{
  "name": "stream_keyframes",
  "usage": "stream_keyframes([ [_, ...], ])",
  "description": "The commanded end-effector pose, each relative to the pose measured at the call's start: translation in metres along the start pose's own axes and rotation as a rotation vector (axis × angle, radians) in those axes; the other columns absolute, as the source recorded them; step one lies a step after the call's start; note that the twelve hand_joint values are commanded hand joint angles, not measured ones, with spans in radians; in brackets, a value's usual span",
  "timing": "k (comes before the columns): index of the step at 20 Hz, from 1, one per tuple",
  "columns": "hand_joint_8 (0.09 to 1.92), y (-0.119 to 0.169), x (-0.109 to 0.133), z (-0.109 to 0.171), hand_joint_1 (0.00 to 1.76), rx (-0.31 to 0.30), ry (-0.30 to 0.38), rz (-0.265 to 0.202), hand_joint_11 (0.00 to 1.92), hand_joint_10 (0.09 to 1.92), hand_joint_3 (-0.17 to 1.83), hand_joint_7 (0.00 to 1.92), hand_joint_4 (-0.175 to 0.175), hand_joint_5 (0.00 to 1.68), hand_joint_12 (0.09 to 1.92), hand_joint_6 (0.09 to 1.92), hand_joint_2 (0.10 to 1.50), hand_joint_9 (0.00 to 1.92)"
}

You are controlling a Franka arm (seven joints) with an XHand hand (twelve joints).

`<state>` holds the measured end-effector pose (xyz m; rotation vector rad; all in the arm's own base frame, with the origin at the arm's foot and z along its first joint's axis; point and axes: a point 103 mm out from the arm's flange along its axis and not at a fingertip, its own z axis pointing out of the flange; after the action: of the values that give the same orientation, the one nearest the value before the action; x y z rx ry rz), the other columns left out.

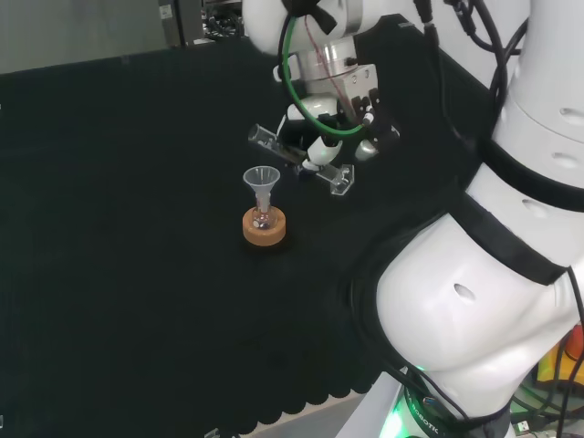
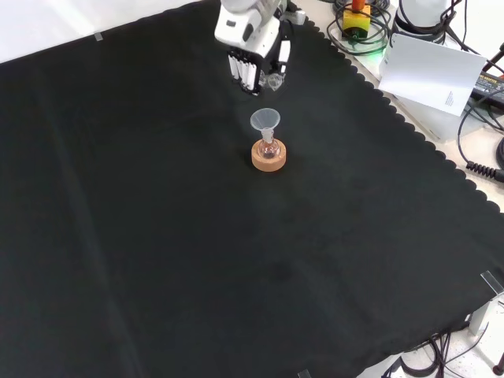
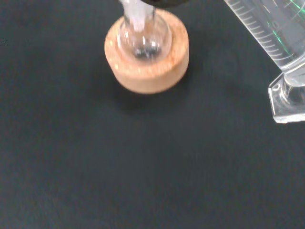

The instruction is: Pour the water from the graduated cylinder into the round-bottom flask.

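A small round-bottom flask (image 1: 264, 220) sits in a cork ring stand (image 1: 265, 228) with a clear funnel (image 1: 261, 180) in its neck. The hand (image 1: 321, 137) hangs just right of the funnel in the head view, fingers curled round a clear graduated cylinder (image 1: 301, 155). The cylinder is tipped far over, its mouth toward the funnel and its foot (image 1: 338, 180) away from it. In the front view the hand (image 2: 253, 57) is above the funnel (image 2: 265, 120) and the stand (image 2: 268, 155). The wrist view shows the flask (image 3: 143, 39) in the cork ring (image 3: 147, 59) and the cylinder's scale and foot (image 3: 289, 98).
Black cloth (image 2: 157, 236) covers the bench. Its scalloped edge (image 2: 409, 130) runs along the right of the front view, with cables, a white sheet (image 2: 433, 71) and a yellow box (image 2: 356, 17) beyond. The arm's white links (image 1: 474, 274) stand at the right of the head view.
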<state>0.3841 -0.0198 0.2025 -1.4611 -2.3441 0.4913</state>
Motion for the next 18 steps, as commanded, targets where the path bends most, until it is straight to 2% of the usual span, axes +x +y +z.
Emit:
stream_keyframes([
  [1,0.98,-0.0218,-0.0364,0.0243,1.26,0.134,-0.012,0.120,1.07,0.19,0.00,1.01,-0.175,0.98,0.88,0.99,1.11,1.32],
  [7,0.98,-0.0240,-0.0389,0.0232,1.26,0.130,-0.011,0.121,1.07,0.19,0.00,1.01,-0.175,0.98,0.88,0.99,1.11,1.33],
  [9,0.98,-0.0226,-0.0383,0.0230,1.26,0.144,-0.018,0.137,1.07,0.19,0.00,1.01,-0.175,0.98,0.88,0.99,1.11,1.33],
  [18,0.98,-0.0167,-0.0316,0.0175,1.26,0.190,-0.069,0.133,1.07,0.19,0.00,1.01,-0.175,0.98,0.88,0.99,1.11,1.33],
])
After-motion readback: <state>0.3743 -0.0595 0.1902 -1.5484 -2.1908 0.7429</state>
